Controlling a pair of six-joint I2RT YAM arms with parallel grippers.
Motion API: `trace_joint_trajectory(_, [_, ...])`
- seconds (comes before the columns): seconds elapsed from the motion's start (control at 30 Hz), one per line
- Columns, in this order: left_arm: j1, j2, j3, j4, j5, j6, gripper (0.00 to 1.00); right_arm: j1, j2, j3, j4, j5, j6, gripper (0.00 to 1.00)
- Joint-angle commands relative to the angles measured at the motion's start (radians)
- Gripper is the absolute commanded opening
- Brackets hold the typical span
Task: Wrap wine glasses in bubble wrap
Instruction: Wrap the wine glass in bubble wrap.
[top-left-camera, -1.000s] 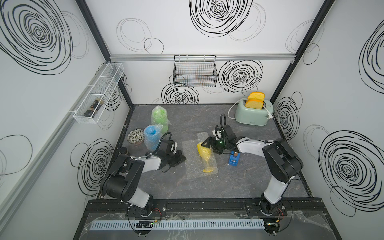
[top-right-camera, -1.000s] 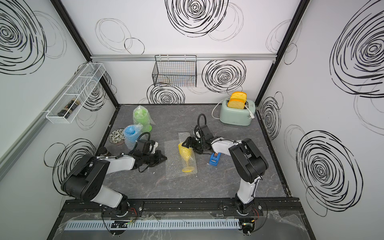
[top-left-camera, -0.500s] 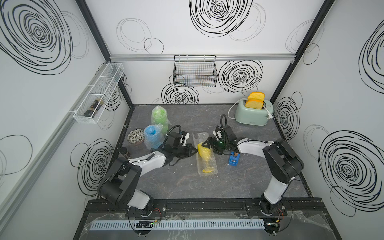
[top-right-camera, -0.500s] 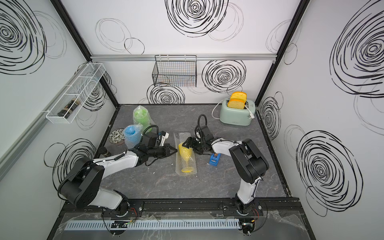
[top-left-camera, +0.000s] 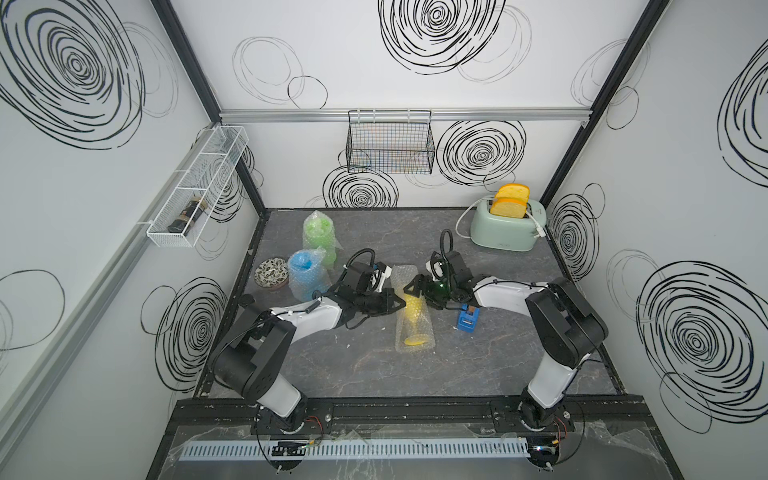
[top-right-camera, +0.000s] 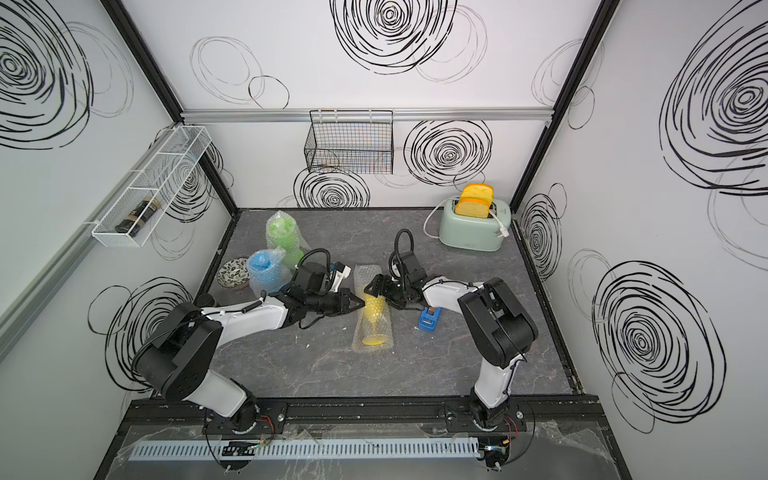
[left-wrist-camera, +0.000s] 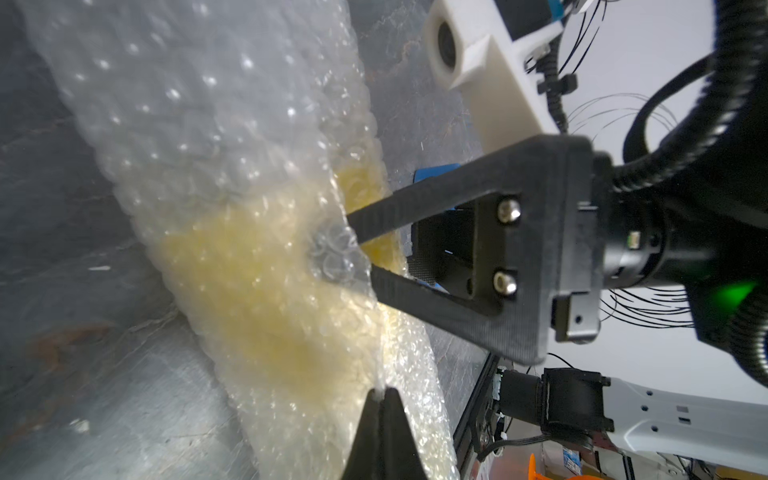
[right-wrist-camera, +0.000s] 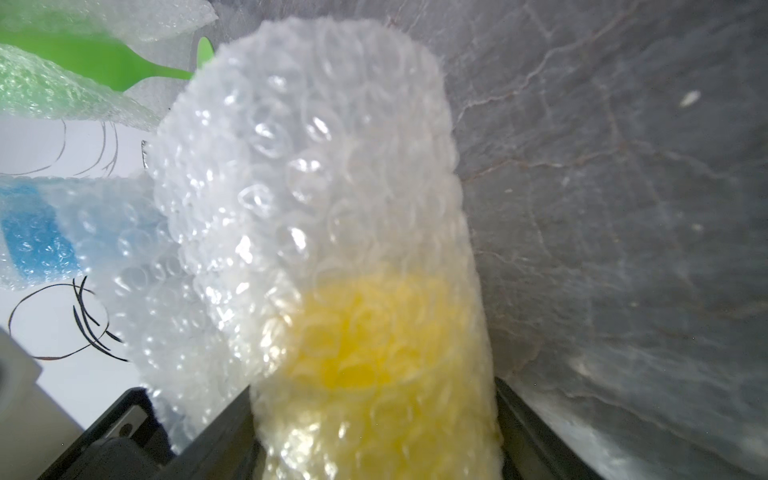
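Left fingers (top-left-camera: 395, 304) moved in, yellow goblet (top-left-camera: 410, 311) — wrapped

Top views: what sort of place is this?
Probably a robot test cell dressed as a kitchen: swirl-printed walls, toaster, wire basket, left arm and right arm bolted to a front rail.

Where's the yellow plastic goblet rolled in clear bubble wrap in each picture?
In a top view: yellow plastic goblet, inside clear bubble wrap, lies mid-table.
In a top view: goblet, same spot.
Left wrist: goblet, centre.
Right wrist: goblet, bottom centre.
Shared landmark: black right hand gripping it.
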Motion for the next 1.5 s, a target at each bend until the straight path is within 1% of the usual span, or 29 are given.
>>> trace_joint_trajectory(0.0, [-0.012,0.024,0.042,0.068,0.044,-0.001,0.0,0.015,0.005,-0.045,-0.08,0.044,0.012,0.8])
trace_joint_trajectory(0.13, [-0.014,0.061,0.082,0.068,0.071,-0.011,0.0,0.013,0.007,-0.042,-0.087,0.036,0.011,0.8])
trace_joint_trajectory(0.27, [-0.015,0.116,0.094,0.077,0.067,-0.015,0.0,0.019,0.002,-0.048,-0.075,0.036,0.02,0.8])
trace_joint_trajectory(0.4, [0.002,0.162,0.118,0.026,0.05,0.01,0.0,0.018,-0.011,-0.032,-0.09,0.032,0.017,0.8])
trace_joint_trajectory(0.43, [0.007,0.174,0.118,0.018,0.04,0.012,0.02,0.017,-0.021,-0.034,-0.09,0.03,0.017,0.8])
trace_joint_trajectory(0.5, [0.013,0.2,0.119,0.012,0.033,0.016,0.02,0.014,-0.041,-0.035,-0.095,0.029,0.017,0.8])
trace_joint_trajectory(0.53, [0.016,0.213,0.125,0.002,0.034,0.026,0.07,0.009,-0.051,-0.032,-0.099,0.024,0.017,0.81])
trace_joint_trajectory(0.6, [0.025,0.227,0.137,-0.025,0.025,0.041,0.09,0.001,-0.073,-0.022,-0.113,0.012,0.009,0.83])
trace_joint_trajectory(0.77, [0.03,0.254,0.144,-0.037,0.023,0.052,0.1,-0.017,-0.12,-0.012,-0.129,0.002,-0.019,0.91])
trace_joint_trajectory(1.03, [0.016,0.261,0.168,-0.056,0.025,0.073,0.12,-0.034,-0.124,-0.006,-0.12,-0.031,-0.043,0.99])
trace_joint_trajectory(1.13, [0.006,0.259,0.171,-0.056,0.03,0.073,0.12,-0.029,-0.108,0.009,-0.131,-0.013,-0.048,1.0])
trace_joint_trajectory(1.3, [-0.017,0.248,0.184,-0.061,0.038,0.087,0.12,-0.024,-0.061,0.033,-0.17,0.016,-0.047,0.98])
trace_joint_trajectory(1.4, [-0.035,0.248,0.195,-0.066,0.048,0.095,0.13,-0.024,-0.042,0.038,-0.175,0.023,-0.038,0.93])
trace_joint_trajectory(1.47, [-0.043,0.249,0.203,-0.075,0.05,0.103,0.13,-0.026,-0.036,0.036,-0.177,0.026,-0.037,0.86])
